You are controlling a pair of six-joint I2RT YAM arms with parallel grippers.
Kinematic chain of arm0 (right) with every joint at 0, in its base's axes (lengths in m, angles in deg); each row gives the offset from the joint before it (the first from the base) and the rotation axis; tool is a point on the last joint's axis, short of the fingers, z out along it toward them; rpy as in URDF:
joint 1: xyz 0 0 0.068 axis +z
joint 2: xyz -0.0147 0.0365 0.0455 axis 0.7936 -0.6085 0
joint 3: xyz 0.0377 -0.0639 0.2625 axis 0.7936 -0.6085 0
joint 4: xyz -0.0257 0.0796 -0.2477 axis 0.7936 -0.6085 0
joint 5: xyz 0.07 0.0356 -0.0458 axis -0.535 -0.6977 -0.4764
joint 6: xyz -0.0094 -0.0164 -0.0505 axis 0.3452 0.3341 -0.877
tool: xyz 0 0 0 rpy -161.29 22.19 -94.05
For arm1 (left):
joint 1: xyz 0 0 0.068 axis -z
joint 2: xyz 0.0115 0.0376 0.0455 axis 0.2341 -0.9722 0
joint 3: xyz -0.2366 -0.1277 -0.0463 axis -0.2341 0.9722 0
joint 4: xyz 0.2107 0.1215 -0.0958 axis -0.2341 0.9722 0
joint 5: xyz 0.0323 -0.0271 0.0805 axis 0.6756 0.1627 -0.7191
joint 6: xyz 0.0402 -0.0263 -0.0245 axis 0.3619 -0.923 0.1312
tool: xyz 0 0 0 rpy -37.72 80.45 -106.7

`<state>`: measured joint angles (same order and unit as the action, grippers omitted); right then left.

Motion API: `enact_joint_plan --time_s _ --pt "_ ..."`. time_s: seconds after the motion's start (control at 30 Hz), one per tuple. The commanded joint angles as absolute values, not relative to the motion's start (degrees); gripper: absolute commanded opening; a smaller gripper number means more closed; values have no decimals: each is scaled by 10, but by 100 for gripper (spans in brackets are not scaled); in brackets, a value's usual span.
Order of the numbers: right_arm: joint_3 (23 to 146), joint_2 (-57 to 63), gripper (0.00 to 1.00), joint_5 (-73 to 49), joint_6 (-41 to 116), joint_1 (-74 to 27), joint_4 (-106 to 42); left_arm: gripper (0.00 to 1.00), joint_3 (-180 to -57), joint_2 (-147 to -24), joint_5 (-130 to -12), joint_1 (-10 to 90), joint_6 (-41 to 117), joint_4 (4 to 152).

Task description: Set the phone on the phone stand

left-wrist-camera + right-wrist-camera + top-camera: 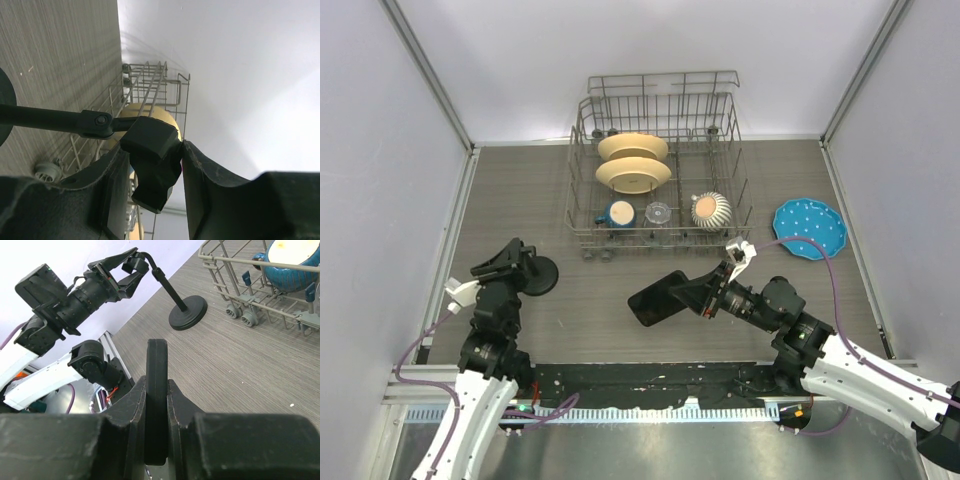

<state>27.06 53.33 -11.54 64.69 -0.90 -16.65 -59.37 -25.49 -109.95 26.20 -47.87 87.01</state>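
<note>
The phone (655, 298) is a flat black slab held above the table's middle by my right gripper (688, 291). In the right wrist view it stands edge-on (156, 357) with my right gripper (157, 387) shut on its lower part. The phone stand (540, 277) rests at the left on its round base. My left gripper (523, 258) grips its clamp head. In the left wrist view the clamp head (152, 160) sits between the fingers of my left gripper (154, 150), and the stem (50, 119) runs off left. The right wrist view shows the stand's base (188, 312) about a phone-length ahead.
A wire dish rack (736, 150) at the back centre holds two cream plates (633, 160), a blue mug (619, 213), a small glass and a ribbed bowl (711, 210). A blue dotted plate (809, 228) lies at the back right. White walls close in both sides.
</note>
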Motion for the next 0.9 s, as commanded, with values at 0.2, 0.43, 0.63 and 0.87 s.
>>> enact_joint_plan --time_s 0.2,0.43,0.63,0.87 --pt "313 520 1 -106 631 -8 -115 0 -658 -224 -954 259 -443 1008" --pt "329 504 1 -98 619 -9 -142 0 -674 -274 -834 260 -456 980" --pt "336 502 1 -96 614 -8 -158 0 -663 -260 -799 276 -475 965" --pt "350 459 1 -118 602 -8 -160 0 -639 -251 -796 285 -503 964"
